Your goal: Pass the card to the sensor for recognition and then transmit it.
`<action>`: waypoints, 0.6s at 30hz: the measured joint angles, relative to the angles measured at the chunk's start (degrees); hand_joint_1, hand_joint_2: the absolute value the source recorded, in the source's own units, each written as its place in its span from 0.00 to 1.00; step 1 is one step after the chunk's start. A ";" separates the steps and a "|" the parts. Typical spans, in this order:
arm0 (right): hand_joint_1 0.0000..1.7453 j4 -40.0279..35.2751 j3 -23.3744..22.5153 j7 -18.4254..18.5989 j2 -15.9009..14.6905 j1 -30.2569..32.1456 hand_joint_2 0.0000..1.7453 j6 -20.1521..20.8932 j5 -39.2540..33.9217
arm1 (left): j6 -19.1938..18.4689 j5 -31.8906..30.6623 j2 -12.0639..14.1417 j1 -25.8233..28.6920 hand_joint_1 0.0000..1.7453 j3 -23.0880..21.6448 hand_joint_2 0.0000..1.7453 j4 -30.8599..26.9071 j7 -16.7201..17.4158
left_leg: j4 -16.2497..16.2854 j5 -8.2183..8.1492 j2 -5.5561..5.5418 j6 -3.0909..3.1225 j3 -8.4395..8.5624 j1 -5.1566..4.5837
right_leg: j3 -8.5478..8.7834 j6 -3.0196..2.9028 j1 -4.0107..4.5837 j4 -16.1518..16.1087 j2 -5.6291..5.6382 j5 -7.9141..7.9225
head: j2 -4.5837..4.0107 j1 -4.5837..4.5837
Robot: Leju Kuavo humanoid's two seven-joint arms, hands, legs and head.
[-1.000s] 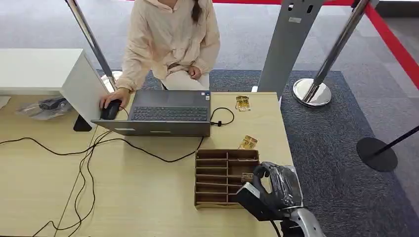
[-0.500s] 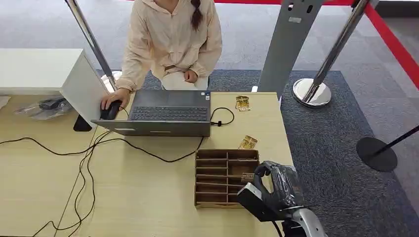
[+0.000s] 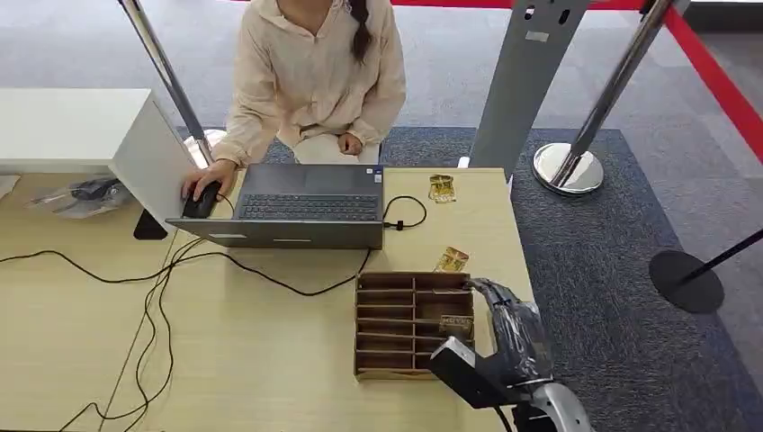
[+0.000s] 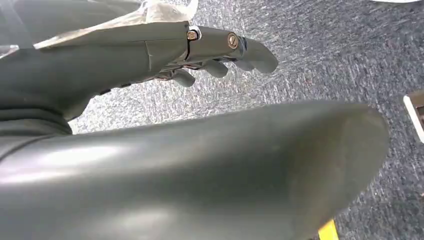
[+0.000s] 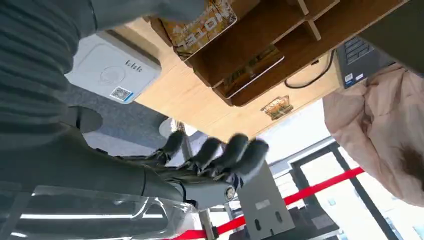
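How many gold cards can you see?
4. One card lies near the laptop's cable, one just beyond the wooden box, one in a box slot, and one under the right hand's thumb. More may be hidden.

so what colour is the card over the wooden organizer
Gold-brown with pale lettering; the card shows best in the right wrist view, above the wooden organizer.

Grey plastic-wrapped right hand (image 3: 508,337)
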 joint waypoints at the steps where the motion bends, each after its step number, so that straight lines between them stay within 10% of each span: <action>1: 0.00 0.00 0.11 0.04 0.00 0.07 1.00 0.00 0.02 | 0.04 0.07 0.00 0.00 0.00 0.00 0.00 0.00 0.00 | 0.00 0.00 0.00 0.00 0.00 0.00 | 0.00 0.00 0.00 0.00 0.00 0.00 | 0.02 0.00; 18: 0.10 -0.11 1.77 1.09 -0.13 0.79 1.00 -0.22 0.26 | 0.46 0.42 0.00 0.00 0.00 0.07 0.00 0.00 -0.50 | 0.00 0.00 0.00 0.00 0.00 0.00 | 0.00 0.00 0.00 0.00 0.00 0.00 | 0.00 0.00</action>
